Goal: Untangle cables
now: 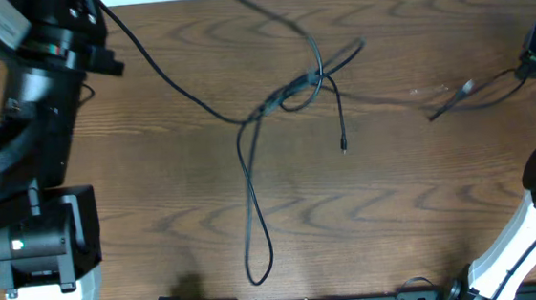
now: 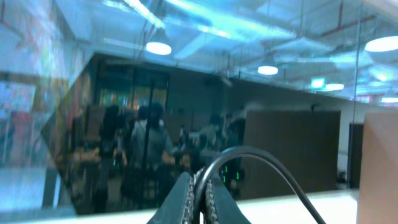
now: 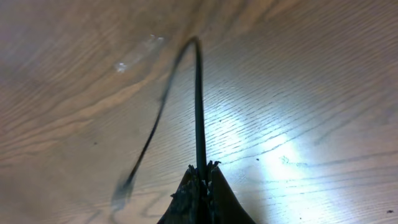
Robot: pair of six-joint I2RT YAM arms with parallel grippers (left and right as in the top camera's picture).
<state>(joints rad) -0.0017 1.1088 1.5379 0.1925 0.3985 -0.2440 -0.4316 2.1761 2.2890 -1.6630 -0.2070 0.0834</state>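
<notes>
Two arms stand at a wooden table [image 1: 157,197]. At the far left, the left gripper [image 2: 199,183] has its fingers pressed together on a black cable [image 2: 261,160], which arches up and over to the right in the wrist view. Overhead, this cable appears to run from that arm down and rightward to a knot [image 1: 297,88] lying on the table just right of centre. A further strand [image 1: 267,11] enters the knot from the top edge. A long loop [image 1: 257,256] trails from the knot toward the near edge, and a loose plug end [image 1: 343,147] lies just below and right of the knot. At the far right, the right gripper [image 3: 202,171] is clamped shut on a second black cable [image 3: 199,112], which rises from the fingertips, bends over and drops to a blurred end. Overhead, that cable lies between knot and gripper, too blurred to tell whether it joins the knot.
</notes>
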